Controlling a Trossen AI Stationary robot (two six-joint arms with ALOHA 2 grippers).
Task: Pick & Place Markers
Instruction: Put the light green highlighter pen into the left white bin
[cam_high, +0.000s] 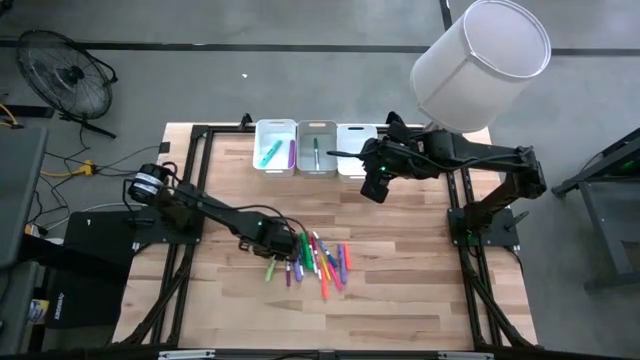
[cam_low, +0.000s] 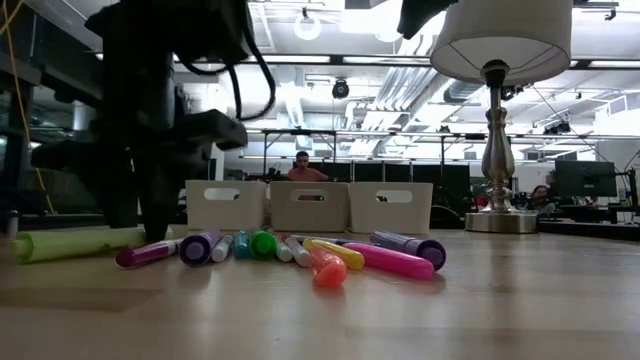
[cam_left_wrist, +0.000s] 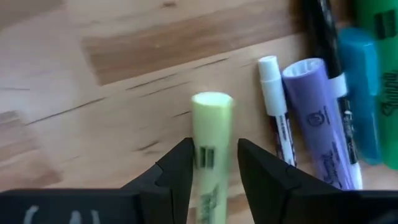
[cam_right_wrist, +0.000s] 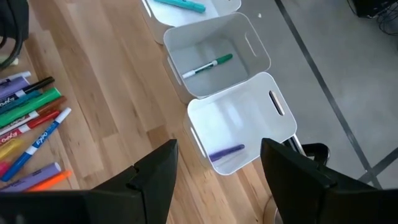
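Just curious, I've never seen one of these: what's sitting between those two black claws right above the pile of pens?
A pale yellow-green marker lies on the table between the left end effector's fingers, as the left wrist view shows.

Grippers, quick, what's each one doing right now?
Left gripper: partly open around the yellow-green marker lying on the table.
Right gripper: open, holding nothing, above the bins.
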